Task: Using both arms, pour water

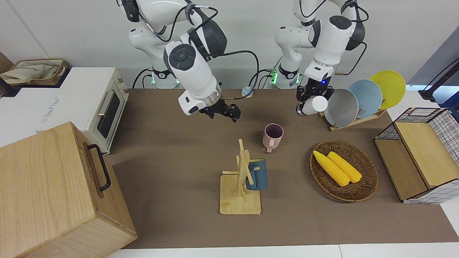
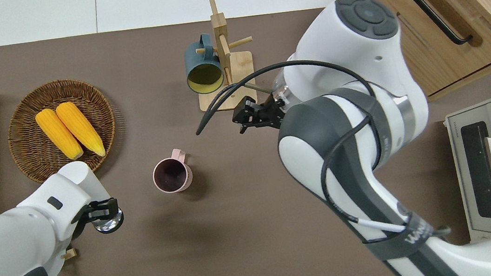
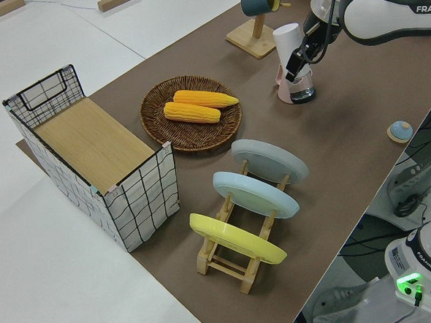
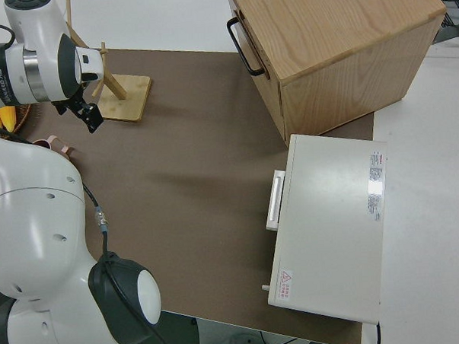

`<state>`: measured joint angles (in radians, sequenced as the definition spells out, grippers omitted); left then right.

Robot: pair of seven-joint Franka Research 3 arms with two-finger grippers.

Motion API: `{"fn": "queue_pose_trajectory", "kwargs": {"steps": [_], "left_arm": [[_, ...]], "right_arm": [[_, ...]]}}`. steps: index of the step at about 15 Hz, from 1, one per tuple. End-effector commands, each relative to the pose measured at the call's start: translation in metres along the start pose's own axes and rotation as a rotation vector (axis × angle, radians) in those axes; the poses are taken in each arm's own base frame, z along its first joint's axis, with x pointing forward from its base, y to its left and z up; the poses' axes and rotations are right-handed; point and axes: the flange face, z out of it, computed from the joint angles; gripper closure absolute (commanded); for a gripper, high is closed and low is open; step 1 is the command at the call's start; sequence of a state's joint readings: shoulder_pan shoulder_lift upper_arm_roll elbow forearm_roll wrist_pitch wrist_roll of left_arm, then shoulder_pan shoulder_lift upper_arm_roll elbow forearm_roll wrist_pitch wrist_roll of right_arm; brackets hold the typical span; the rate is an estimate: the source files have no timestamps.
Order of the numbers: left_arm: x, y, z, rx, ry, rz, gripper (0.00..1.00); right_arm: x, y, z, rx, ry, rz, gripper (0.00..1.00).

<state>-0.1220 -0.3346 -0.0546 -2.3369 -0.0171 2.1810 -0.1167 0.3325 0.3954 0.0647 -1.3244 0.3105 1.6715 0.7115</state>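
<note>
The white cylinder (image 1: pixel 312 105) looks light and stiff, with a smooth, likely slippery wall, so a grip across its middle suits it, and any water inside would shift the weight as it tips. The left gripper (image 1: pixel 307 96) has its fingers closed around that cylinder's body and holds it steeply tilted in the air. The shiny end shows in the overhead view. It hangs over bare table, off toward the left arm's end from the pink mug (image 2: pixel 172 175), not above it. The mug stands upright and open in mid table, nearer the robots than the mug rack (image 2: pixel 225 72). The right gripper (image 2: pixel 252 115) hovers over the table near that rack, holding nothing; whether it is open or shut I cannot tell
</note>
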Motion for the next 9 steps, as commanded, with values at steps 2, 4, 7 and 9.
{"fn": "queue_pose_trajectory", "kwargs": {"steps": [2, 4, 7, 9], "left_arm": [[-0.019, 0.044, 0.000, 0.025, 0.038, 0.029, 1.00], [-0.027, 0.061, 0.010, 0.030, 0.041, 0.040, 1.00], [-0.039, 0.083, 0.023, 0.042, 0.017, 0.074, 1.00], [-0.046, 0.096, 0.034, 0.037, -0.008, 0.104, 1.00]], "right_arm": [[0.003, 0.060, -0.019, -0.106, 0.047, -0.121, 0.007], [0.011, 0.085, -0.030, -0.127, 0.062, -0.167, 0.007], [0.014, 0.119, -0.045, -0.157, 0.084, -0.222, 0.007], [0.019, 0.135, -0.058, -0.250, 0.134, -0.294, 0.007]]}}
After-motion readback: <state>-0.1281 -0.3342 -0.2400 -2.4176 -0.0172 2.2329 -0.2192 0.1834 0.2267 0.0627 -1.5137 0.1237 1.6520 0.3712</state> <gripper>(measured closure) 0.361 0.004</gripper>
